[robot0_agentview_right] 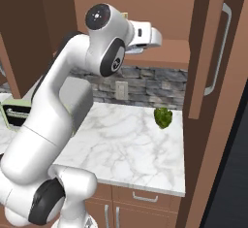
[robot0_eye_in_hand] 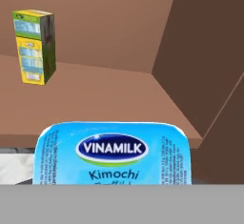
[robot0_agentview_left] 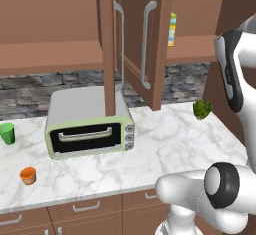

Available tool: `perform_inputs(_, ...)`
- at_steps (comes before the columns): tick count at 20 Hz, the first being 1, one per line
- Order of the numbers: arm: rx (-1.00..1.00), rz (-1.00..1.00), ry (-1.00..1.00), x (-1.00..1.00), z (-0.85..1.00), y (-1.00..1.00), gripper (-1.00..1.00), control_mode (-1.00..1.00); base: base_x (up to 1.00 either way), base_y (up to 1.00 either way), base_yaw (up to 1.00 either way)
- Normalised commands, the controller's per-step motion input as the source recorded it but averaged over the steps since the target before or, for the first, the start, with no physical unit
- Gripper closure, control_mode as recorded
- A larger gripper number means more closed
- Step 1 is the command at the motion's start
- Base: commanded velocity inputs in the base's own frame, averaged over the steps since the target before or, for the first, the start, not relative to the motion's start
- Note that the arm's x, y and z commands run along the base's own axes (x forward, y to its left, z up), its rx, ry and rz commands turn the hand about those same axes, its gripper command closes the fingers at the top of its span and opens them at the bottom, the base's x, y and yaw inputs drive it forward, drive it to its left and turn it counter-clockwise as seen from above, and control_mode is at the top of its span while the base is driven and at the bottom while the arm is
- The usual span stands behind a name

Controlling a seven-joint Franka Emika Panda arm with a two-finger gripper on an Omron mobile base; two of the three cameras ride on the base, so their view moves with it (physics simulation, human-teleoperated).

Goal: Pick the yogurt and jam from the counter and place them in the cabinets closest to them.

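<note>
The yogurt (robot0_eye_in_hand: 113, 151), a cup with a light blue Vinamilk lid, sits right in front of the hand camera and hides the fingertips. My gripper (robot0_agentview_right: 151, 37) is raised at the open wall cabinet's wooden shelf (robot0_agentview_right: 170, 53) and appears shut on the yogurt. In the hand view the shelf (robot0_eye_in_hand: 119, 87) lies just beyond the cup. A small orange jar, likely the jam (robot0_agentview_left: 28, 175), stands on the marble counter (robot0_agentview_left: 170, 149) at the front left. The cabinet doors (robot0_agentview_left: 150, 44) with curved grey handles hang open.
A yellow-green carton (robot0_eye_in_hand: 33, 45) stands on the same shelf, to the left. A green toaster oven (robot0_agentview_left: 90, 124) sits under the open doors. A green vegetable (robot0_agentview_right: 163, 117) lies near the back wall and a green cup (robot0_agentview_left: 7, 133) at the far left.
</note>
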Motion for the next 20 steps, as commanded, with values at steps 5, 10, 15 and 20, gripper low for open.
perform_inputs(5, 0.09, 0.00, -0.02, 0.08, 0.09, 0.01, 1.00, -1.00, 0.00, 0.00, 0.00)
perform_inputs(10, 0.03, 0.00, -0.03, 0.00, 0.02, 0.00, 1.00, -1.00, 0.00, 0.00, 0.00)
perform_inputs(15, 0.00, 0.00, 0.00, 0.00, -0.02, 0.00, 1.00, -1.00, 0.00, 0.00, 0.00)
perform_inputs(20, 0.03, 0.00, 0.02, 0.07, -0.07, 0.01, 1.00, -1.00, 0.00, 0.00, 0.00)
